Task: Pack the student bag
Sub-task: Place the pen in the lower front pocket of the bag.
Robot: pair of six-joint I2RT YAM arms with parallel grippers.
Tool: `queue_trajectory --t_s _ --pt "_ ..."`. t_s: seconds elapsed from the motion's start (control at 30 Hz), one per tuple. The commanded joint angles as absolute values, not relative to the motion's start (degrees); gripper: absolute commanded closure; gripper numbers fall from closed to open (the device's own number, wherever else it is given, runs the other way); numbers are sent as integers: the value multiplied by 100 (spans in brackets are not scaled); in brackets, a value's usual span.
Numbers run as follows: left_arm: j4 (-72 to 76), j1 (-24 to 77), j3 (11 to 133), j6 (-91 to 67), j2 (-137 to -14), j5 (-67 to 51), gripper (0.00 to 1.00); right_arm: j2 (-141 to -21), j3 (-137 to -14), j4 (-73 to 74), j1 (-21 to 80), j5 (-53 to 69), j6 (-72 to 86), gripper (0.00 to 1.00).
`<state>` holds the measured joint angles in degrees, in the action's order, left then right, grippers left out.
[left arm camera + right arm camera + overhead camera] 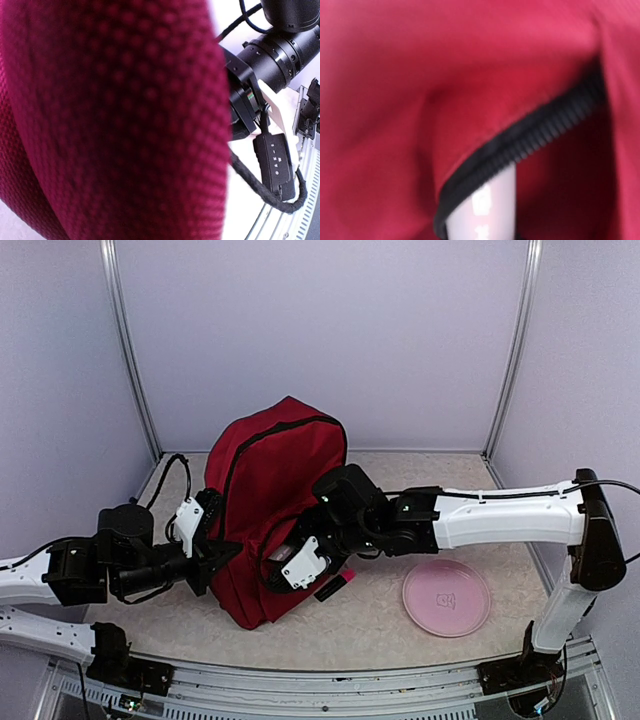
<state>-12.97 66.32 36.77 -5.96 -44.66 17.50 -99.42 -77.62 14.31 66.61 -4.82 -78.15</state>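
Where the two arms converge at mid-tabletop, the dark red soft fabric backpack stands upright on the beige tabletop.

The left arm reaches in from the left. The left jaws are closed, with their tips against the lower left side of the backpack. Whether fabric is pinched between them cannot be told (the left wrist view is almost filled by blurred red weave).

The right arm extends across from the right, and the right jaws sit low on the front face of the backpack. The right wrist view shows red fabric, a black coil zipper running diagonally, and a glossy white cylindrical item emerging beneath the zipper edge. The right jaws themselves are hidden, so their width cannot be told.

A small black-and-pink object lies on the tabletop just beside the right wrist. A round pink plate lies flat to the right of the backpack, apart from it.
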Motion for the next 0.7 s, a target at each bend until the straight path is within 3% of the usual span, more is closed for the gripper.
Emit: queue_trajectory --t_s 0.0,0.33,0.4,0.5,0.67 --pt "-958 6670 3937 -525 -4414 1657 100 -9922 -7747 1691 6752 -141 -8362 100" --pt "-950 6664 3930 -528 -4457 1598 100 -10347 -8118 1259 6750 -70 -8830 100" --pt "-949 6670 3929 -532 -4456 1584 100 -10409 -8209 1364 6750 -123 -8744 89" --pt "-950 6671 3927 -545 -4439 1585 100 -10388 -8167 1383 6750 -260 -8436 56" --pt "-949 6679 3922 -554 -4421 1564 100 -10044 -7859 1190 6759 -271 -7886 50"
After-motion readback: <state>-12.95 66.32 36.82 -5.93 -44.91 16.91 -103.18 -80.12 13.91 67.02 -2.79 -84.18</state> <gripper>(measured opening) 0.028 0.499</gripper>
